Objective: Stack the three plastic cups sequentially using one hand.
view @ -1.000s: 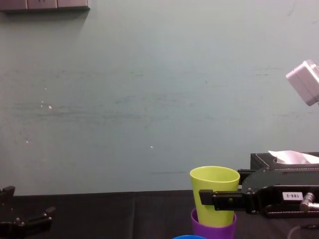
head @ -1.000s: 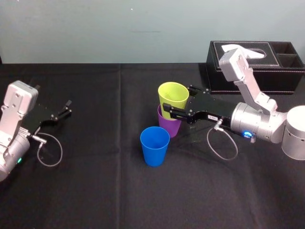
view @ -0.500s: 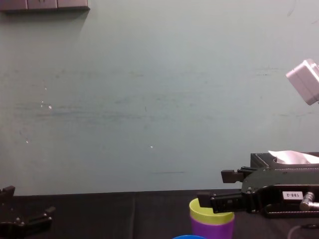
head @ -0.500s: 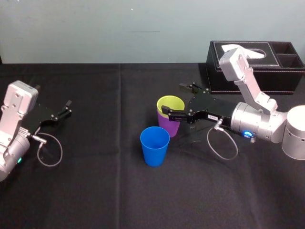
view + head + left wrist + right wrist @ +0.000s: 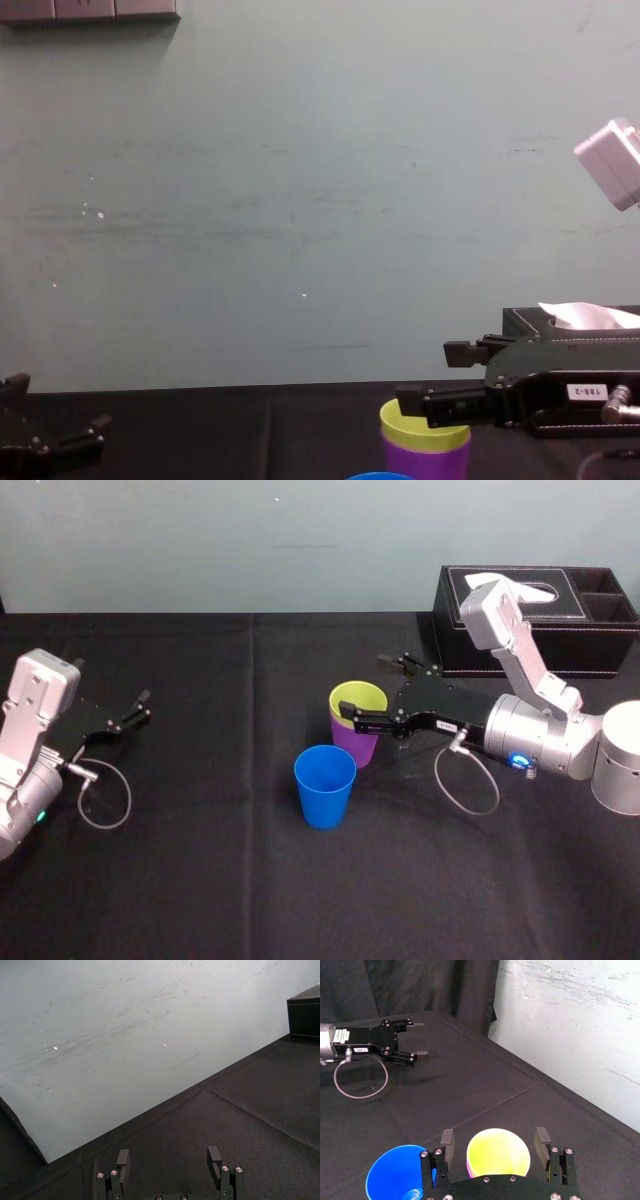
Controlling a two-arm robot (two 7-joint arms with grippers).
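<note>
Near the middle of the black cloth-covered table [image 5: 200,880], the small yellow-green tapered plastic cup [image 5: 358,702] is sitting nested deep inside the purple plastic cup [image 5: 356,746] of like shape. Only its rim band is showing above the purple one. The blue plastic cup [image 5: 325,785] is standing upright on its own just beside that pair, nearer the robot and slightly to its left, apart from them.

The right gripper [image 5: 365,686], black with long flat jaws and a small white label, is reaching in from the right at rim height. Its jaws are standing wide apart, one on each side of the yellow-green cup, and are clasping nothing; the right wrist view is showing a gap on both sides.

Behind the right arm, a black leather tissue box [image 5: 520,640] is sitting at the table's far right. The left gripper [image 5: 143,706] is lying parked well apart on the table's left side, its fingers spread and empty.
</note>
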